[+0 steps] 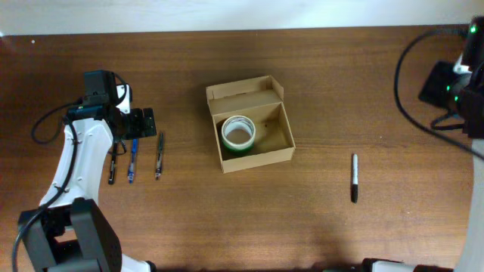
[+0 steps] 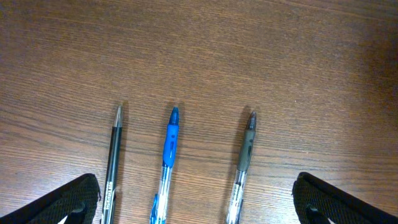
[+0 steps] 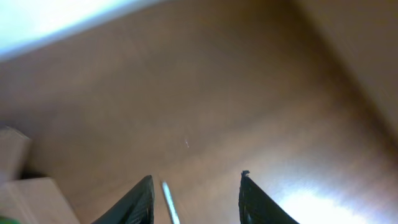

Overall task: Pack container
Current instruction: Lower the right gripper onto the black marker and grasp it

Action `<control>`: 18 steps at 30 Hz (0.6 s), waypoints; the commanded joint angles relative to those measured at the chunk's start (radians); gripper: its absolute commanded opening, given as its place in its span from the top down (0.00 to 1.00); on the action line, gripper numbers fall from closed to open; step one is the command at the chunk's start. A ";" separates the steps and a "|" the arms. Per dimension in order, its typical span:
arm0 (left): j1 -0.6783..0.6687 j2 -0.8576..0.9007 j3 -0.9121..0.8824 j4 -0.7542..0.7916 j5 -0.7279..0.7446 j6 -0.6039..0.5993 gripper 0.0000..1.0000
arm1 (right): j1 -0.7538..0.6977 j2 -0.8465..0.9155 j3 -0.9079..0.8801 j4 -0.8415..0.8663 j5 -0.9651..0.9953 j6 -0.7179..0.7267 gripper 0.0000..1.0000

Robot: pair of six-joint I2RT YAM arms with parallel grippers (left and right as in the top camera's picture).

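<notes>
Two grippers, the left spread wide, the right partly open, both empty. Left gripper (image 2: 196,193): fingers (image 2: 68,202) far apart at the lower corners of the left wrist view, nothing between the pads, hovering over three pens laid side by side on the table (image 1: 340,83). Black pen (image 2: 114,158) at the left of that view, blue pen (image 2: 169,146) in the middle, grey pen (image 2: 246,152) at the right, tips pointing away from the camera, none touching its neighbour and none touching a finger. Right gripper (image 3: 196,199): fingers partly parted, clasping nothing, raised above the wood at the far right end of the table. Below the gap, a thin pale shape (image 3: 168,199) lying on the surface, too blurred to name. Further out, at the middle of the table, the container (image 1: 257,157): brown cardboard, open, lid flap (image 1: 246,98) folded back toward the far edge. Inside, a tape roll (image 1: 239,133) lying flat in the left half, green-sided, close to the left wall; right half bare cardboard. Between container and right arm (image 1: 461,75), well apart from both, a marker (image 1: 354,177) lying on the table. Pens well to the left of the container, just beside the left arm (image 1: 79,151).
</notes>
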 commanded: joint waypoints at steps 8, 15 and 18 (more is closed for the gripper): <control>0.002 0.007 0.018 0.001 -0.003 0.012 0.01 | -0.056 0.046 -0.603 0.230 -0.254 -0.110 0.57; 0.002 0.007 0.018 0.000 -0.003 0.012 0.01 | -0.050 0.050 -0.872 0.393 -0.260 -0.110 0.56; 0.002 0.007 0.018 0.001 -0.003 0.012 0.01 | -0.049 0.050 -0.928 0.408 -0.287 -0.086 0.56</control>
